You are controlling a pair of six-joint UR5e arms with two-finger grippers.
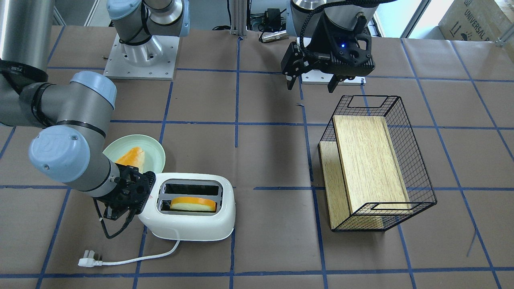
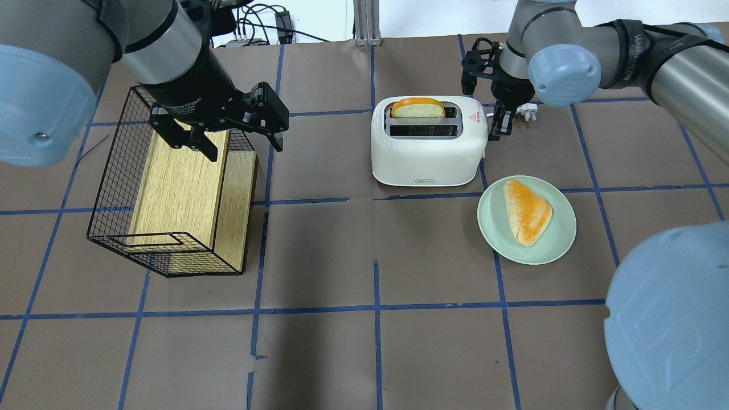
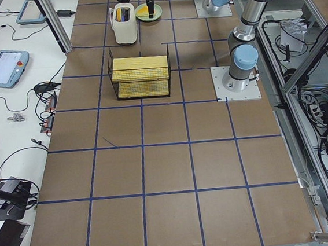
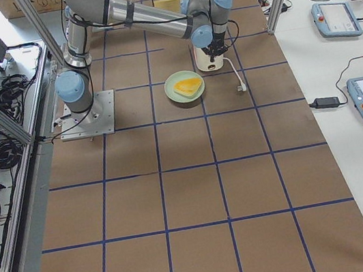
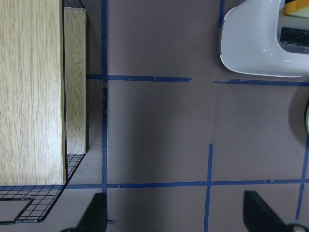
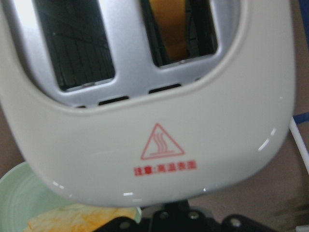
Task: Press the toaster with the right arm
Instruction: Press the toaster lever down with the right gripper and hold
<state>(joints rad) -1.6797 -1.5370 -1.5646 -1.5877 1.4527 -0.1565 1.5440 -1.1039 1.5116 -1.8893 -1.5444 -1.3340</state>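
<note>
The white two-slot toaster [image 2: 427, 156] stands at mid-table, with a slice of bread [image 2: 417, 108] upright in its far slot. My right gripper [image 2: 500, 124] hangs fingers-down against the toaster's right end, and its fingers look shut and empty. In the front view it [image 1: 114, 208] is at the toaster's [image 1: 188, 226] left end. The lever knob is hidden behind it. The right wrist view looks down on the toaster's top [image 6: 159, 121] and its red warning triangle. My left gripper [image 2: 228, 136] hangs open and empty over the bare mat between the wire basket and the toaster.
A black wire basket [image 2: 108, 188] with wooden boards [image 2: 176, 182] lies on its side at the left. A pale green plate [image 2: 495, 228] with a bread wedge [image 2: 527, 213] sits in front of the toaster's right end. The white plug [image 2: 528, 112] lies beyond the right gripper.
</note>
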